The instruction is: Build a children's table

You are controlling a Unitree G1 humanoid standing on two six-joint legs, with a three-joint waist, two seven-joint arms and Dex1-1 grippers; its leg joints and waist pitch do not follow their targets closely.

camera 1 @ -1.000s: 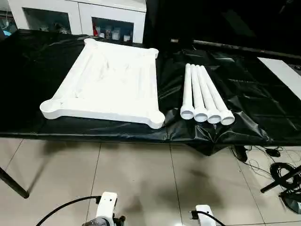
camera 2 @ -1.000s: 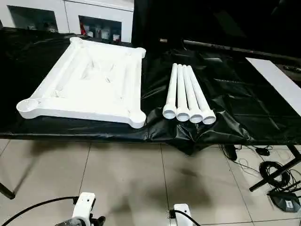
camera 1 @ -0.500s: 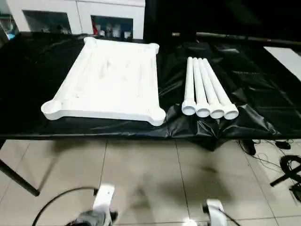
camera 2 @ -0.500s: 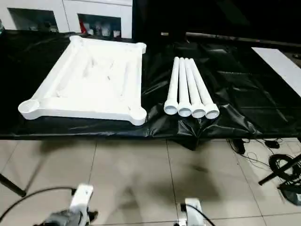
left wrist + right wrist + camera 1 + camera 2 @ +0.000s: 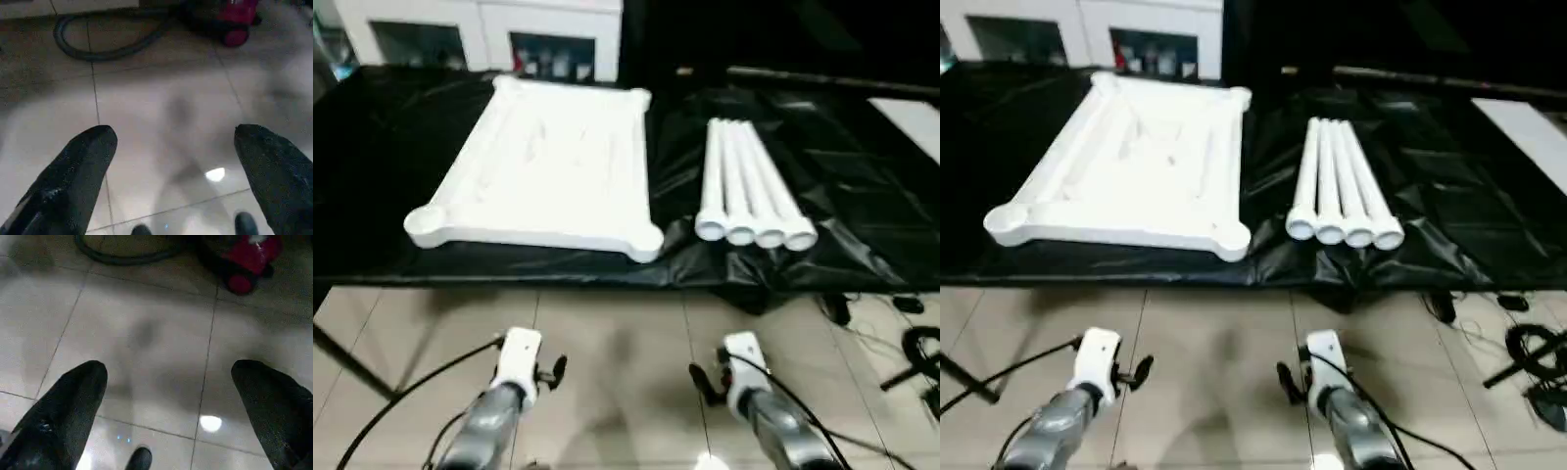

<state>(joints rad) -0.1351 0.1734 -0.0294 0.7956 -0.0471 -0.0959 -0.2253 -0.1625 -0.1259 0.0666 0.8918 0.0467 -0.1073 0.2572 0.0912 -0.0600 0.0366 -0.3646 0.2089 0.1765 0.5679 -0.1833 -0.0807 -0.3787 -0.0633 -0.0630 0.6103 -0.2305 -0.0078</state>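
Black sheet [image 5: 372, 147] over bench; white cabinet [image 5: 480, 29] behind; cables [image 5: 1528, 343] on tiled floor [image 5: 607, 343]; red machine [image 5: 254, 259].

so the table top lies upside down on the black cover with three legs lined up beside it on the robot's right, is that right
Not quite: there are four legs, not three. The left eye view shows four round ends side by side at the near edge of the black cover. The rest holds: the table top lies with its underside up, and the legs lie beside it on the robot's right.
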